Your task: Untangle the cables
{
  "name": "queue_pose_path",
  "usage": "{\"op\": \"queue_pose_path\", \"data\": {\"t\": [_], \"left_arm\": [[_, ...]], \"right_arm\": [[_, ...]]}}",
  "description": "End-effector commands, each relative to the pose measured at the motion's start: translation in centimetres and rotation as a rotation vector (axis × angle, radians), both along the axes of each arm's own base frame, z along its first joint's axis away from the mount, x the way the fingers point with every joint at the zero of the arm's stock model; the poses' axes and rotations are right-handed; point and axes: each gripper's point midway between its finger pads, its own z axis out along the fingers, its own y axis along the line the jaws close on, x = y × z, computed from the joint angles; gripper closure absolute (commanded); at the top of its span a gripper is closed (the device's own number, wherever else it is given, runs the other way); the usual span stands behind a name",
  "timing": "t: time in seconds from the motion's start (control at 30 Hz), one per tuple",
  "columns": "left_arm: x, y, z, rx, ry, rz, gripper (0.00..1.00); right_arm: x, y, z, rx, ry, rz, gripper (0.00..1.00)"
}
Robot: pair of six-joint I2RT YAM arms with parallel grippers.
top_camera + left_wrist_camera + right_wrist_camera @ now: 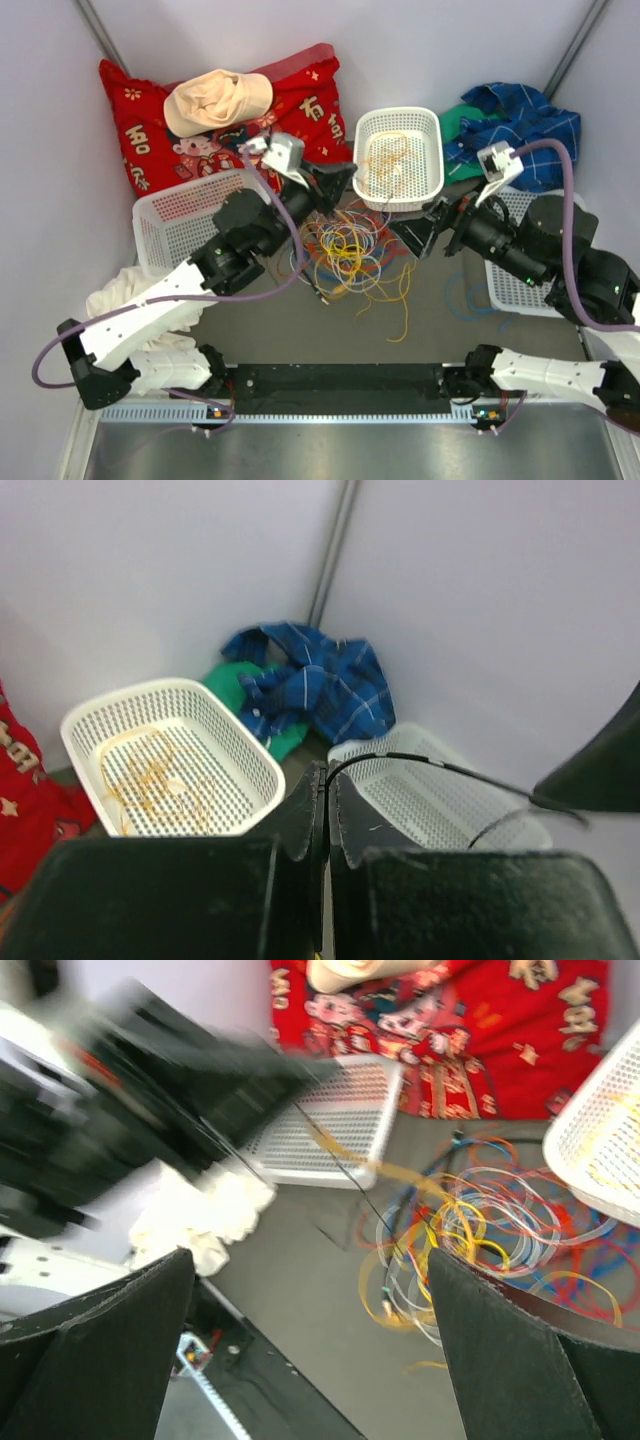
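Note:
The cables [347,250] lie as a loose tangle of yellow, red, blue, white and orange loops on the grey table between the arms, and show in the right wrist view as the tangle [480,1220]. My left gripper [345,182] hovers above the tangle's far edge. In its own view the left gripper [327,775] is shut on a thin black cable [440,764], which arcs out to the right. That black cable [350,1175] runs taut down into the tangle. My right gripper [418,232] stands open right of the tangle; its jaws [310,1260] hold nothing.
A white basket [432,150] at the back holds a few yellowish cables. Two other white baskets stand left [160,215] and right [515,290]. A red cushion [140,130] with a beige cap [215,100], a blue plaid cloth [525,120] and a white cloth [125,285] lie around.

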Motion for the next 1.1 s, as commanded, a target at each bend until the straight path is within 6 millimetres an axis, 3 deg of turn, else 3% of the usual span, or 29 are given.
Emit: {"op": "queue_pose_path", "data": {"t": [0.0, 0.03, 0.07, 0.13, 0.17, 0.33, 0.53, 0.57, 0.7, 0.9, 1.07], "left_arm": [[-0.6, 3.4, 7.9, -0.110, -0.013, 0.075, 1.00], [-0.5, 3.0, 8.1, -0.105, -0.002, 0.070, 1.00], [-0.9, 3.5, 10.3, -0.127, -0.016, 0.066, 1.00], [-1.1, 3.3, 11.8, -0.140, -0.025, 0.051, 1.00], [-1.6, 3.8, 13.1, -0.152, -0.033, 0.044, 1.00], [-3.0, 4.3, 16.6, -0.201, -0.068, -0.008, 1.00], [-3.9, 4.3, 17.9, -0.234, -0.056, -0.055, 1.00], [-4.1, 4.3, 17.9, -0.235, -0.054, -0.067, 1.00], [-4.5, 4.3, 17.8, -0.240, -0.039, -0.087, 1.00], [-4.9, 4.9, 17.6, -0.241, -0.027, -0.082, 1.00], [-4.6, 5.3, 16.9, -0.217, -0.019, -0.057, 1.00]], "right_arm": [[1.4, -1.5, -2.1, 0.003, -0.063, -0.107, 0.02], [1.5, -1.5, -2.9, -0.003, -0.063, -0.110, 0.03], [1.9, -0.9, -4.6, -0.022, -0.054, -0.110, 0.04], [1.9, -0.7, -5.9, -0.035, -0.056, -0.100, 0.06], [2.1, -0.2, -7.6, -0.065, -0.042, -0.091, 0.08], [3.4, 1.5, -10.0, -0.115, -0.062, -0.086, 0.10], [5.6, 3.9, -10.0, -0.123, -0.131, -0.104, 0.10], [6.4, 4.5, -11.1, -0.155, -0.124, -0.115, 0.10], [8.9, 5.9, -12.7, -0.160, -0.089, -0.131, 0.11], [10.3, 8.0, -15.1, -0.157, -0.054, -0.095, 0.14], [9.9, 7.7, -16.3, -0.130, -0.008, -0.106, 0.16]]}}
